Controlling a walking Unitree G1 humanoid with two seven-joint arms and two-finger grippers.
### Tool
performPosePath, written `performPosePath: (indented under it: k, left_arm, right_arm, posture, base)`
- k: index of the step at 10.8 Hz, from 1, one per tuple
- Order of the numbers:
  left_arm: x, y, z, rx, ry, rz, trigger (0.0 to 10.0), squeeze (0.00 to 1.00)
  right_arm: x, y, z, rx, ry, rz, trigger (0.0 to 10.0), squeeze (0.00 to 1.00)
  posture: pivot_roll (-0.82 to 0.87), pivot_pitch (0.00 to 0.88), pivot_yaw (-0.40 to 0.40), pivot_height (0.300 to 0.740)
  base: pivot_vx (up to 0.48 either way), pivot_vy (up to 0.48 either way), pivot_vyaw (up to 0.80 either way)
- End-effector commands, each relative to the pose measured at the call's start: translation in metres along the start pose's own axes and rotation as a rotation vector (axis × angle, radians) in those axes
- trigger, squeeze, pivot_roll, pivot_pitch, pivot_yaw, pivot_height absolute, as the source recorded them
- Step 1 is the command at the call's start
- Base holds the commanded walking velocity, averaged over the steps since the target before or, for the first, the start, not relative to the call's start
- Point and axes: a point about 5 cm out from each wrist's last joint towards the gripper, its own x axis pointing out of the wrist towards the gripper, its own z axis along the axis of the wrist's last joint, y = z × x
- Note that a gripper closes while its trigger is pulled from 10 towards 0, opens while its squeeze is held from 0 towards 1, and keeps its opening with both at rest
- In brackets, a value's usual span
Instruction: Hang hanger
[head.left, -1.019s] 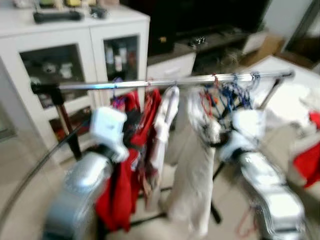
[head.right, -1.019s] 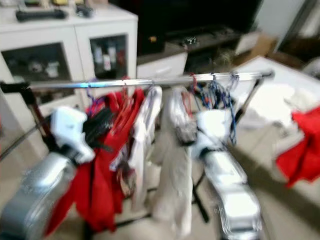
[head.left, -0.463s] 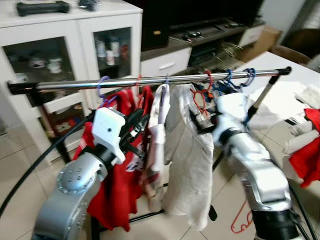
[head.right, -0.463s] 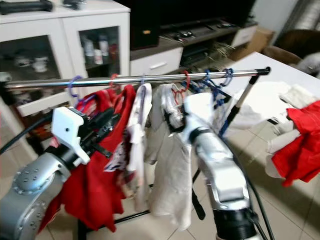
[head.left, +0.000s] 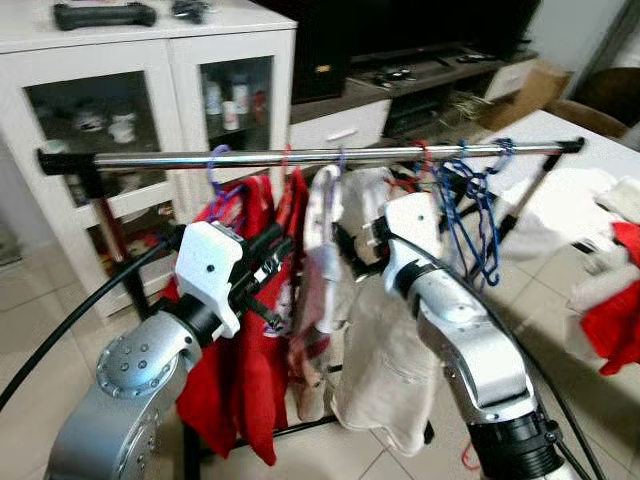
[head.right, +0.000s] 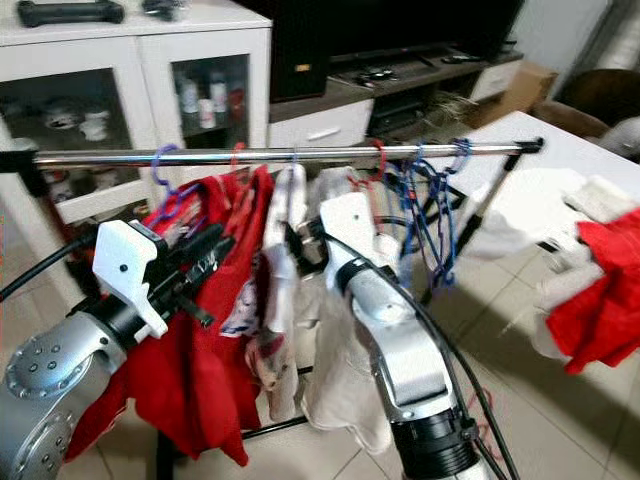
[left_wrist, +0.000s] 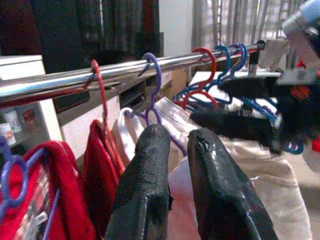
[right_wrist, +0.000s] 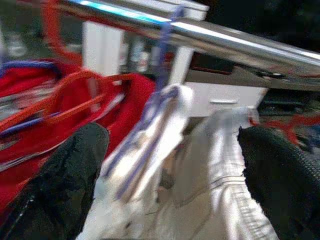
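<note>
A chrome rail (head.left: 300, 157) carries several hangers with red and pale clothes. A purple hanger (left_wrist: 151, 75) bearing a white garment (head.left: 322, 240) hooks over the rail near its middle. My left gripper (head.left: 283, 250) reaches up from the left, its fingers (left_wrist: 150, 165) almost together but empty, in front of the red clothes and short of that hanger. My right gripper (head.left: 355, 240) comes at the same garment from the right. Its fingers (right_wrist: 65, 170) are spread wide, with the white garment (right_wrist: 165, 150) in the gap between them. Empty blue hangers (head.left: 470, 200) hang toward the rail's right end.
Red shirts (head.left: 250, 340) hang left of the white garment and a cream one (head.left: 385, 370) hangs below my right arm. A white glass-door cabinet (head.left: 150, 90) stands behind the rack. A white table (head.left: 575, 195) with clothes and a red cloth (head.left: 615, 320) is at the right. A black cable (head.left: 70, 320) trails at left.
The camera has shifted and the blur has gone. My right gripper moved left along the rail, from beside the blue hangers to the white garment. The left gripper stays by the purple hanger.
</note>
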Motion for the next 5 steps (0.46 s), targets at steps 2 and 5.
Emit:
performPosePath:
  k: [2, 5]
  left_arm:
    - [-0.001, -0.006, 0.003, -0.003, -0.001, -0.058, 10.0, 0.0]
    - [-0.003, -0.011, 0.003, -0.008, 0.019, -0.118, 10.0, 0.0]
  right_arm:
    - [0.006, -0.028, 0.001, 0.027, 0.005, -0.086, 10.0, 1.0]
    - [0.041, -0.06, 0.014, -0.015, 0.025, -0.068, 10.0, 0.0]
  posture:
    - [0.19, 0.0, -0.117, 0.74]
    - [0.2, 0.0, -0.115, 0.74]
  base:
    - [0.0, 0.0, 0.0]
    - [0.0, 0.0, 0.0]
